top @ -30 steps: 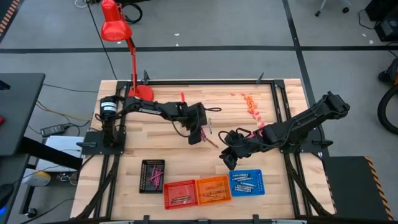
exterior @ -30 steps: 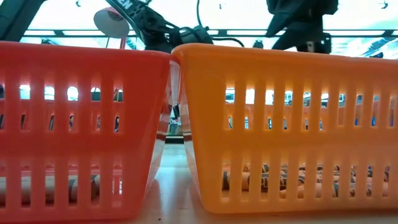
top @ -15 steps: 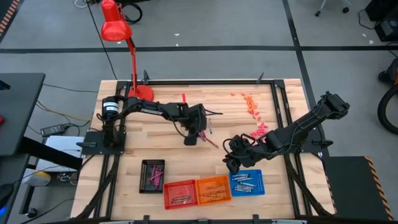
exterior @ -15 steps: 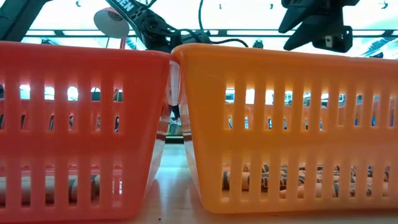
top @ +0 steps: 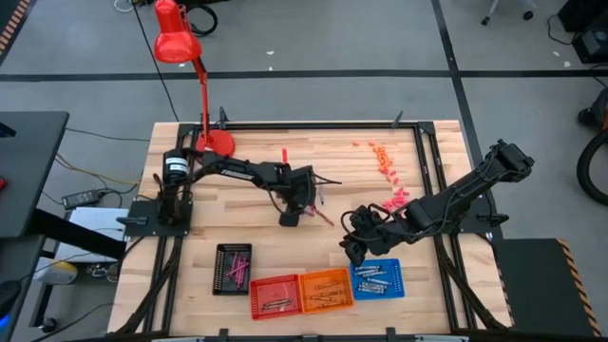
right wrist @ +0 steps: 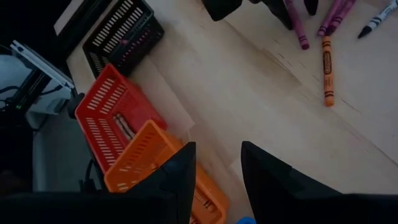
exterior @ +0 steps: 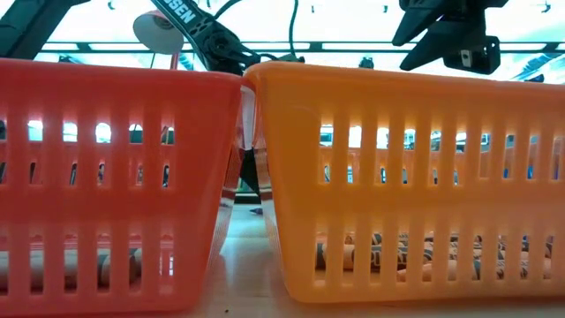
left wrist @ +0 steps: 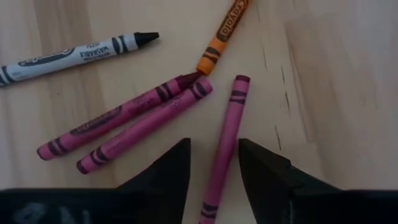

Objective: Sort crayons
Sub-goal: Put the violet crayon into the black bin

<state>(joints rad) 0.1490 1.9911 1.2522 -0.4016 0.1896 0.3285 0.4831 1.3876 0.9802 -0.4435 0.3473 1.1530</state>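
We are partway through: the black basket (top: 233,268), red basket (top: 275,295), orange basket (top: 326,288) and blue basket (top: 378,279) each hold crayons. Loose crayons (left wrist: 143,115) remain mid-table. Our left gripper (left wrist: 214,167) stands open, straddling a pink crayon (left wrist: 225,137) without closing on it. Our right gripper (right wrist: 217,168) hangs open and empty above the baskets.

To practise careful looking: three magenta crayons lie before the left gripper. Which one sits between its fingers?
The lone magenta crayon, lying apart from the touching pair, runs between the open left gripper fingers.
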